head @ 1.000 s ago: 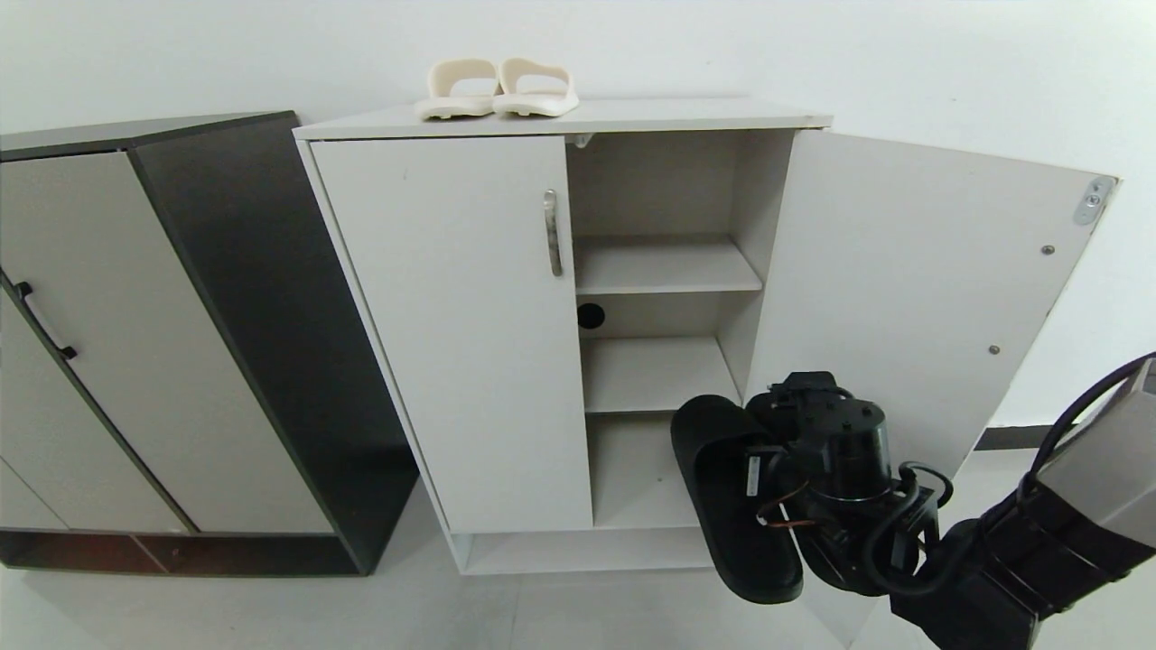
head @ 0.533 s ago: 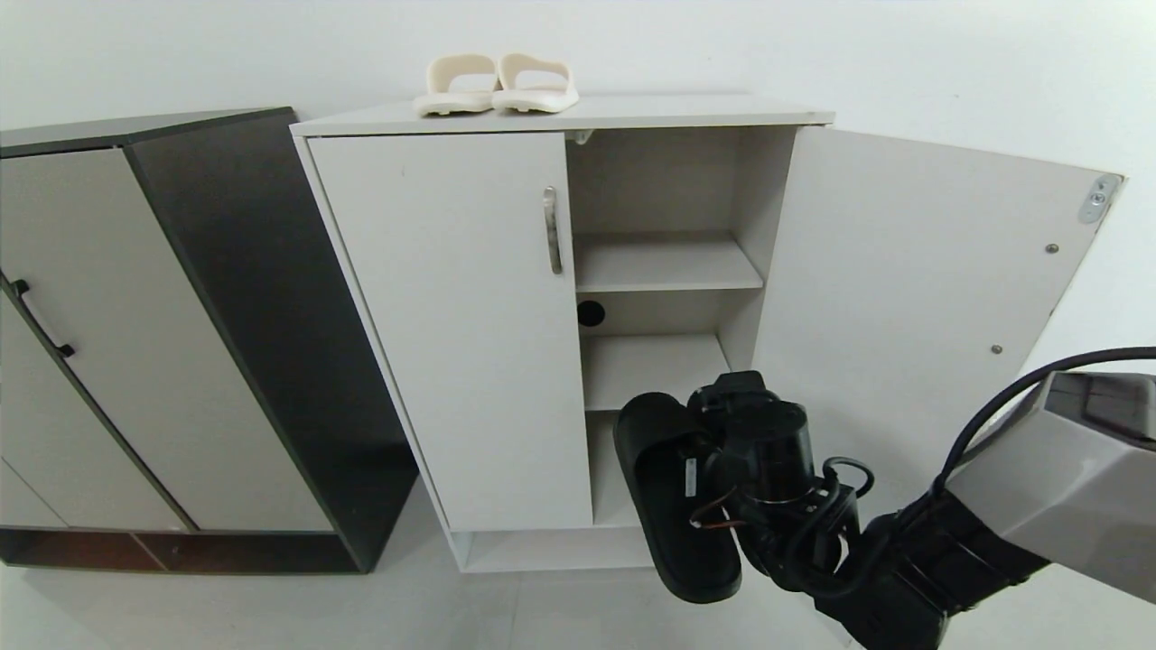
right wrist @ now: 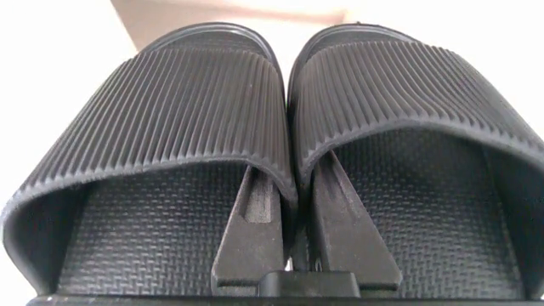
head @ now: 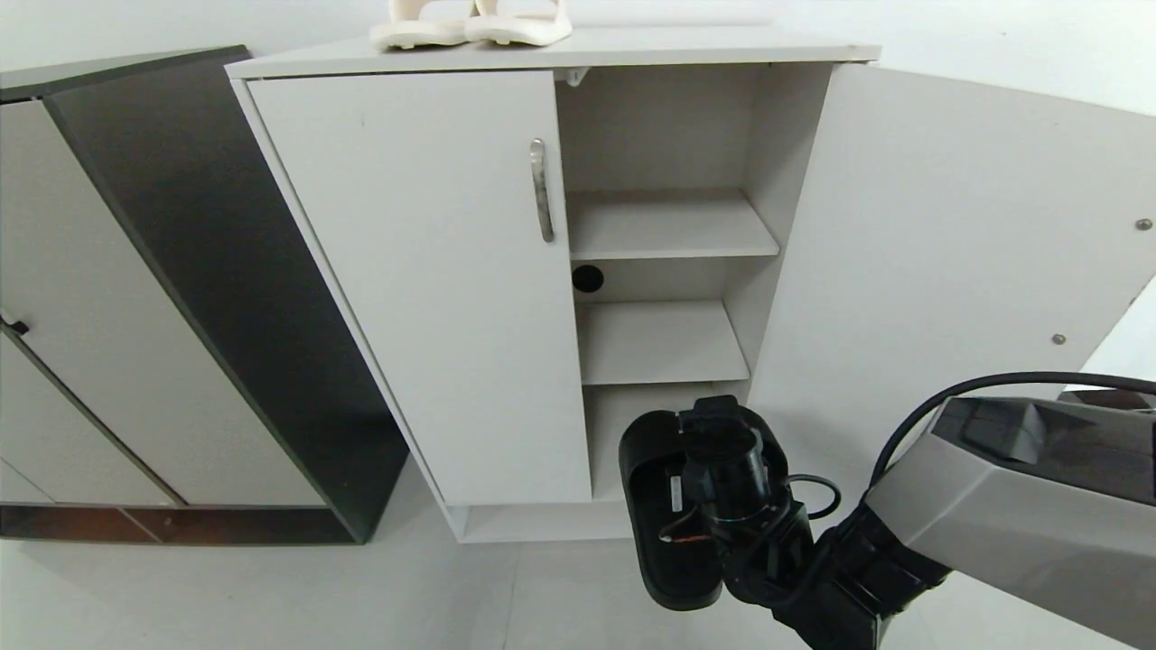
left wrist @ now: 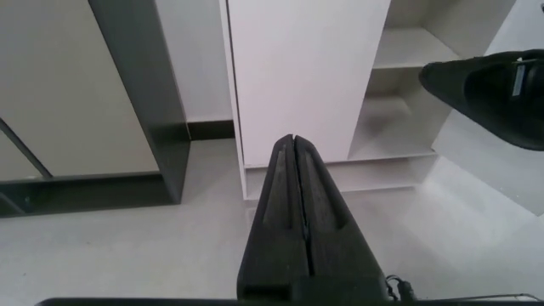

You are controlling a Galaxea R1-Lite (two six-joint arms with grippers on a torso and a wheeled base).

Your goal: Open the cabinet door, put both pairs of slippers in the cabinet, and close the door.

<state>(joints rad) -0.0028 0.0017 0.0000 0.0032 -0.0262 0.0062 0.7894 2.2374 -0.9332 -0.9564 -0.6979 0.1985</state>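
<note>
Cabinet: right door swung wide, bottom compartment unobstructed. Black slippers: paired, long axis near-far, far ends at compartment mouth, clamped by right gripper. Left gripper: clenched.

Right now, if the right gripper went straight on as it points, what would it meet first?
The right gripper points into the open bottom compartment of the white cabinet; the black ribbed slippers it grips would touch inside first. Depth unclear.
</note>
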